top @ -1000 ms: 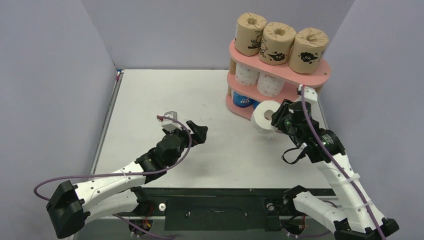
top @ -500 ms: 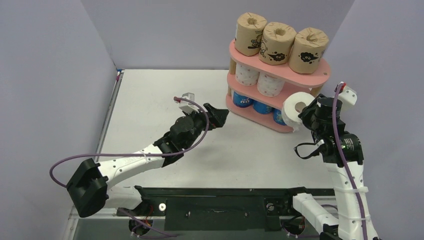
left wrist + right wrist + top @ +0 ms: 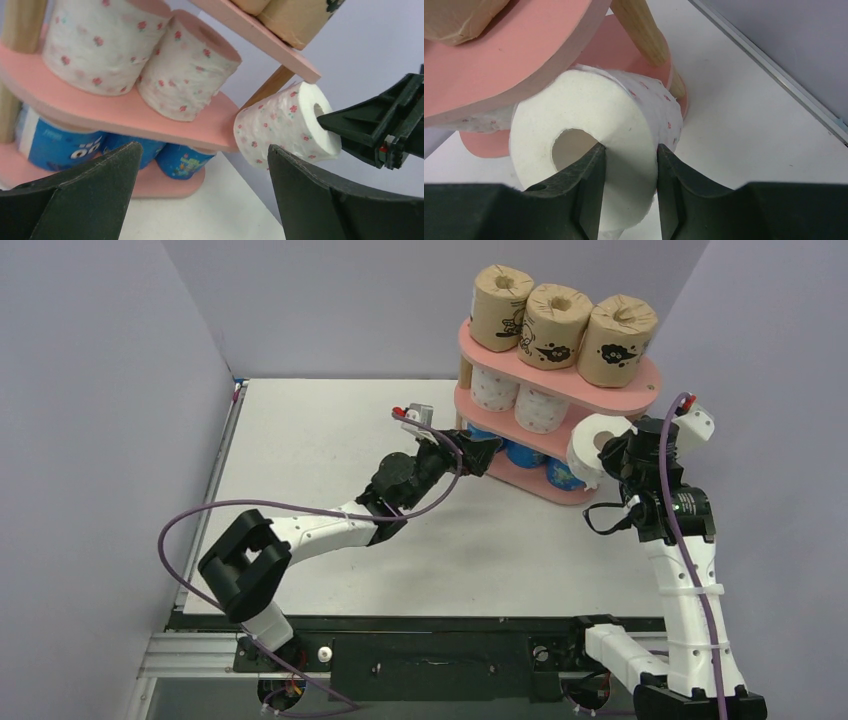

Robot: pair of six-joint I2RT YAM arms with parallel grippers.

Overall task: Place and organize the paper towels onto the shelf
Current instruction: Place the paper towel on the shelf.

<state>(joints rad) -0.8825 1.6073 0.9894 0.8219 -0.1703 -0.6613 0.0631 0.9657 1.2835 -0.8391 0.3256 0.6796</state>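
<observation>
The right hand (image 3: 607,453) (image 3: 629,156) is clenching the wall of a white pink-dotted roll (image 3: 590,445) (image 3: 286,125) (image 3: 624,112): one finger (image 3: 586,192) is sitting inside the core and the other is pressing on the outer wrap. It is holding this roll on its side at the end of the shelf (image 3: 640,392) (image 3: 125,116) (image 3: 499,65) nearer the right arm, level with the middle board, just beside that board's rim and under the overhang of the top board. Whether the roll is resting on the middle board cannot be told.

The left hand (image 3: 484,456) (image 3: 200,152) is standing wide open and grasping nothing, hovering above the bench (image 3: 330,440) close in front of the shelf's lower tiers, at the end away from the held roll.

On the shelf, three brown rolls (image 3: 555,325) are standing upright on the top board, two white pink-dotted rolls (image 3: 515,400) (image 3: 95,55) are filling part of the middle board, and blue rolls (image 3: 525,453) (image 3: 65,150) are sitting on the bottom board.
</observation>
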